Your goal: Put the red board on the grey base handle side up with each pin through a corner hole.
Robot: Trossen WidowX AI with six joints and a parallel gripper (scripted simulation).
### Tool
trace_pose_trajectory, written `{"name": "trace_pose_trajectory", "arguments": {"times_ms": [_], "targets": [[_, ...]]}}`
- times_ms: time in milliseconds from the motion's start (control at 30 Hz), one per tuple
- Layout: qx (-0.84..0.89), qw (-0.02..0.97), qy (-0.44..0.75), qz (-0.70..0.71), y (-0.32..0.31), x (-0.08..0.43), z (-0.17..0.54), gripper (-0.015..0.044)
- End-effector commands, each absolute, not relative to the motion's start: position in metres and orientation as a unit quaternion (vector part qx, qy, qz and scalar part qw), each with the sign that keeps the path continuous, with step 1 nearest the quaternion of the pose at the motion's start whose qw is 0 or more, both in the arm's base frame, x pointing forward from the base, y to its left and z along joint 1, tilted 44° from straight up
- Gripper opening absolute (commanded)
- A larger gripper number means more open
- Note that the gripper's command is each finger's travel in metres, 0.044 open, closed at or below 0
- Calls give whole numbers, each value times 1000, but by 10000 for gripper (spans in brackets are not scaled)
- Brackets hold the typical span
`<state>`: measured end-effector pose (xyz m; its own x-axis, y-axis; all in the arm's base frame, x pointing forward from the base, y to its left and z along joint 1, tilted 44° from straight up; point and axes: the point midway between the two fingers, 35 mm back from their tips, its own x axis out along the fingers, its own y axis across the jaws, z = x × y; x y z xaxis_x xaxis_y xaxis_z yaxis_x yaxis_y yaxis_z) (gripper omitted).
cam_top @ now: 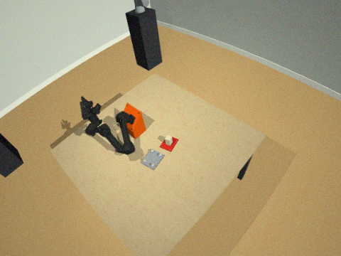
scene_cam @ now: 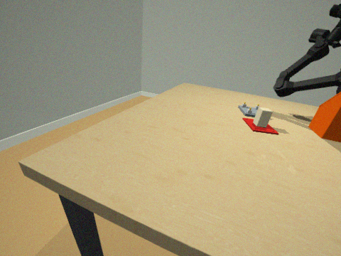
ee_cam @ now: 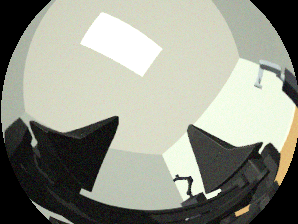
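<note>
Red board (cam_top: 173, 145) (scene_cam: 266, 130) well apart from pincer (cam_top: 85, 103) (ee_cam: 154, 122)

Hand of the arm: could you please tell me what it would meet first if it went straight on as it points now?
Probably the pale ceiling; nothing shows in the way, though depth is unclear.

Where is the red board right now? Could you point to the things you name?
The red board (cam_top: 172, 146) (scene_cam: 253, 126) lies flat on the table (cam_top: 199, 178) (scene_cam: 160, 153), close beside the grey base (cam_top: 153, 160) (scene_cam: 245, 110); in the exterior view it is right of centre.
</note>
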<state>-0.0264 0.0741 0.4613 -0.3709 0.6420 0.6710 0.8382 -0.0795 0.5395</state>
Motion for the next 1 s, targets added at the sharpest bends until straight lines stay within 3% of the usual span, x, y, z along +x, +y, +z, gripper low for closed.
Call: {"name": "trace_pose_trajectory", "arguments": {"times_ms": [0, 133, 467, 700, 967], "targets": [[-552, 98, -670, -486, 75, -27, 461, 426], [-565, 15, -651, -508, 96, -41, 456, 440], [-536, -388, -532, -528, 219, -58, 401, 440], [-437, -626, -457, -456, 294, -13, 337, 440], [-273, -812, -408, -316, 333, 77, 251, 440]]}}
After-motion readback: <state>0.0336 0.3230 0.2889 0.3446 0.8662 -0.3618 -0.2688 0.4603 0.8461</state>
